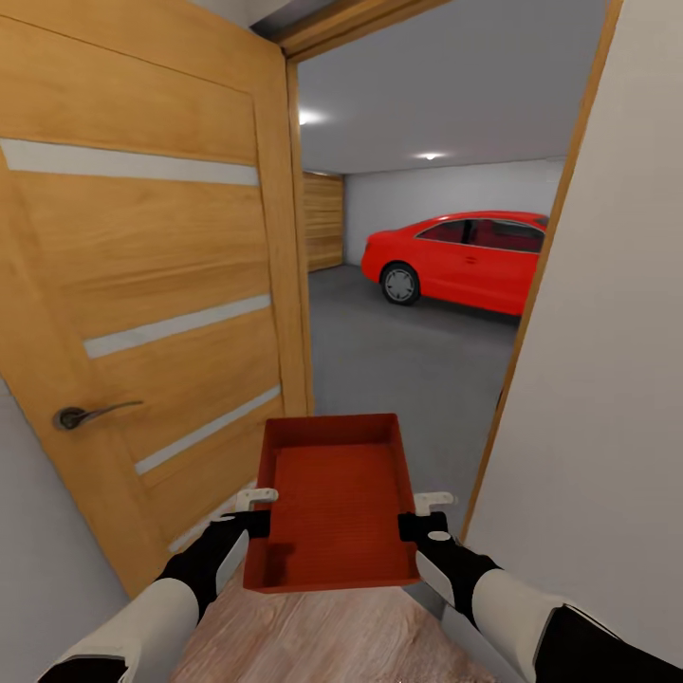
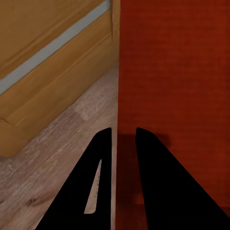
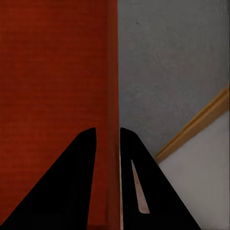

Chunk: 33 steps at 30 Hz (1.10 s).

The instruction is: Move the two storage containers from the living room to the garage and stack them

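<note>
Right gripper (image 3: 108, 143): two black fingers clamp the thin wall of the orange-red ribbed plastic bin (image 3: 52, 86). Beyond: dark grey concrete floor (image 3: 177, 62), tan wooden door-frame strip (image 3: 201, 122), white wall (image 3: 201, 177).

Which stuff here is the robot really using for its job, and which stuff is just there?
Part of the job:
- storage container, empty
- left gripper and right gripper, each clamped on a side wall
- garage floor ahead

Just there:
- red car
- open wooden door
- door handle
- plank garage door

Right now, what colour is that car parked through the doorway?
Bright red, with dark windows. The car shows best in the head view, standing on the grey garage floor.
</note>
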Tool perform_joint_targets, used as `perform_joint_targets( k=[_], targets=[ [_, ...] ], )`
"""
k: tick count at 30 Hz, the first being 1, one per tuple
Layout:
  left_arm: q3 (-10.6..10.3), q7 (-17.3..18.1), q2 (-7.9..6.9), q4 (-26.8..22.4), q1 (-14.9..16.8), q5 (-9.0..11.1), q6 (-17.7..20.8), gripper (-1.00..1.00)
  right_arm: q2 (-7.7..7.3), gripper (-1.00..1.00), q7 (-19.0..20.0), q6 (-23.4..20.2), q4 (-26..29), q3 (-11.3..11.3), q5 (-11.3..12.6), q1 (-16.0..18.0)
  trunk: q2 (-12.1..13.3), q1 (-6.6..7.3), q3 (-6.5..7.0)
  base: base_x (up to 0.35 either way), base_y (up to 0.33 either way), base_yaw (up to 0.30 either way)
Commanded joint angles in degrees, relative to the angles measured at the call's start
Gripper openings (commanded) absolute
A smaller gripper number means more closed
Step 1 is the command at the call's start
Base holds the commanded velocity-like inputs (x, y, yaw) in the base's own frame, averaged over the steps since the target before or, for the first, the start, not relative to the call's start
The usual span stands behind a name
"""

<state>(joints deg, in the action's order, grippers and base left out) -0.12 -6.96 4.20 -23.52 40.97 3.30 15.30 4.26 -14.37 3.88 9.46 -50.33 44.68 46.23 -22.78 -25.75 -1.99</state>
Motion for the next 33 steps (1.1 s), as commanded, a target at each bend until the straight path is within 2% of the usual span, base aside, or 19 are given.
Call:
perform_joint_targets(
  k=[1, 12, 22, 33],
  targets=[
    [-0.31, -0.69, -0.80, -0.12, -0.01, -0.14, 0.43, -1.00, -0.40, -1.00, -0.69, 0.26, 0.03, 0.76, 0.14, 0.09, -0.14, -0.04, -0.16, 0.000, 0.000, -0.232],
    [-0.31, -0.69, -0.79, -0.12, -0.01, -0.14, 0.43, -1.00, -0.40, -1.00, -0.67, 0.26, 0.03, 0.76, 0.14, 0.10, -0.14, -0.04, -0.23, 0.014, 0.011, -0.083],
    [-0.31, -0.69, -0.80, -0.12, -0.01, -0.14, 0.43, -1.00, -0.40, -1.00, -0.74, 0.26, 0.03, 0.76, 0.14, 0.09, -0.14, -0.04, -0.23, 0.220, 0.191, -0.018],
    [-0.32, -0.69, -0.79, -0.12, -0.01, -0.14, 0.43, -1.00, -0.39, -1.00, -0.75, 0.26, 0.03, 0.76, 0.14, 0.09, -0.14, -0.04, -0.23, 0.111, 0.052, -0.218]
  ],
)
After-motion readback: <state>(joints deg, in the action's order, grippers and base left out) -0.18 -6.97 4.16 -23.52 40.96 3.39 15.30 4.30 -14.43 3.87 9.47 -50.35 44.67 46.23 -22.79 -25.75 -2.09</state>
